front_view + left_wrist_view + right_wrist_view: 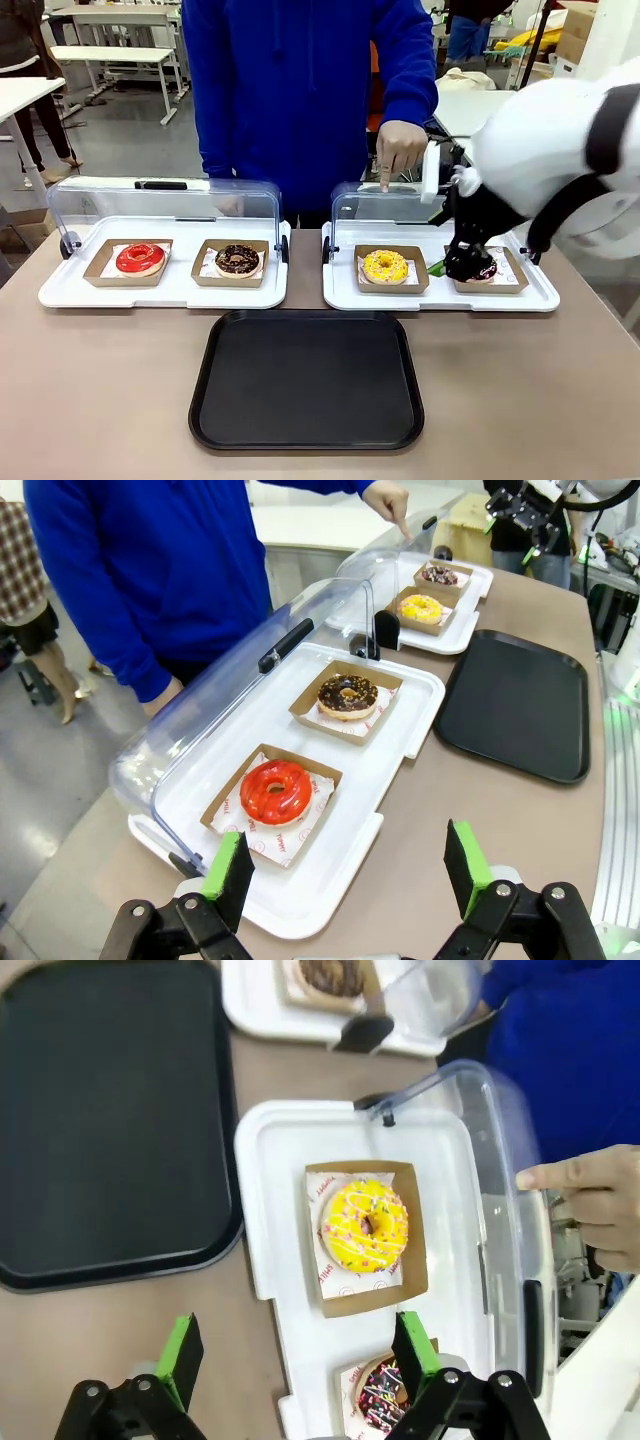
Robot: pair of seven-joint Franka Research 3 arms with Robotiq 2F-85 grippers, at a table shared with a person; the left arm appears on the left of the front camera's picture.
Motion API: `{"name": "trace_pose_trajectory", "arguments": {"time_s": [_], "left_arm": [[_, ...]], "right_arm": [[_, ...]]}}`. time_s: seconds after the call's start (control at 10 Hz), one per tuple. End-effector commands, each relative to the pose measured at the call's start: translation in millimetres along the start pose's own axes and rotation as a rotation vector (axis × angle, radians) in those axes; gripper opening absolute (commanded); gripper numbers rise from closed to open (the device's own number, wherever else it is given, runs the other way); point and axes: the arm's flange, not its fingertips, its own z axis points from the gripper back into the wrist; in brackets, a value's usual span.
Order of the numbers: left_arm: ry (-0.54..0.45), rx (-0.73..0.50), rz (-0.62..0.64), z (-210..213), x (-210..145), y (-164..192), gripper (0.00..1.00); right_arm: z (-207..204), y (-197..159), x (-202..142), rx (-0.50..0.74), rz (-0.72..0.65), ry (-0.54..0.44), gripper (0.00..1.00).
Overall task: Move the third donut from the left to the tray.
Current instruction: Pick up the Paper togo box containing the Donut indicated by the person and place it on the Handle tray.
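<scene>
1. The third donut from the left [385, 265], yellow-glazed with sprinkles, is sitting in a brown cardboard holder [365, 284] on a white display tray [440, 298]. The display tray's clear lid [365, 205] is standing raised.
2. The right gripper [458, 268] is hanging over this same display tray, at 3 o'clock of the yellow donut in the front view. It is sitting just above a sprinkled chocolate donut [487, 270].
3. In the right wrist view, the right gripper's fingers [183, 1355] are standing spread wide and are gripping nothing. The yellow donut [365, 1225] is lying at 1 o'clock of the gap between them, beyond the fingertips and apart from both pads.
4. The tray [305, 385] is lying on the worktop [100, 400], at 7 o'clock of the yellow donut in the front view.
5. The left gripper [345, 860] is hovering near a red donut [275, 790], fingers spread with nothing between them. The yellow donut [421, 608] is lying well apart, at 12 o'clock.
6. The person's hand [400, 150] is pointing one finger down at the lid's top, at 12 o'clock of the yellow donut.
</scene>
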Motion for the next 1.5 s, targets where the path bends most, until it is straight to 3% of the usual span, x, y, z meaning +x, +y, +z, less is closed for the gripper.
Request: {"name": "trace_pose_trajectory", "arguments": {"time_s": [0.0, 0.2, 0.3, 0.4, 0.8, 1.4], "left_arm": [[-0.007, -0.005, -0.007, 1, 1, -2, 1.0], [-0.007, -0.005, -0.007, 1, 1, -2, 1.0], [-0.007, -0.005, -0.007, 1, 1, -2, 1.0], [-0.007, -0.005, -0.007, 1, 1, -2, 1.0], [-0.007, -0.005, -0.007, 1, 1, -2, 1.0], [-0.007, -0.005, -0.007, 1, 1, -2, 1.0]], "right_arm": [[-34, 46, -40, -0.091, 0.039, 0.044, 1.0], [-42, 45, -35, -0.133, 0.05, 0.056, 1.0], [-19, 50, -37, -0.017, 0.012, 0.033, 1.0], [-43, 1, -10, -0.081, 0.03, 0.072, 1.0], [-45, 4, -10, -0.068, 0.023, 0.069, 1.0], [-105, -37, -16, -0.073, 0.029, 0.169, 1.0]]}}
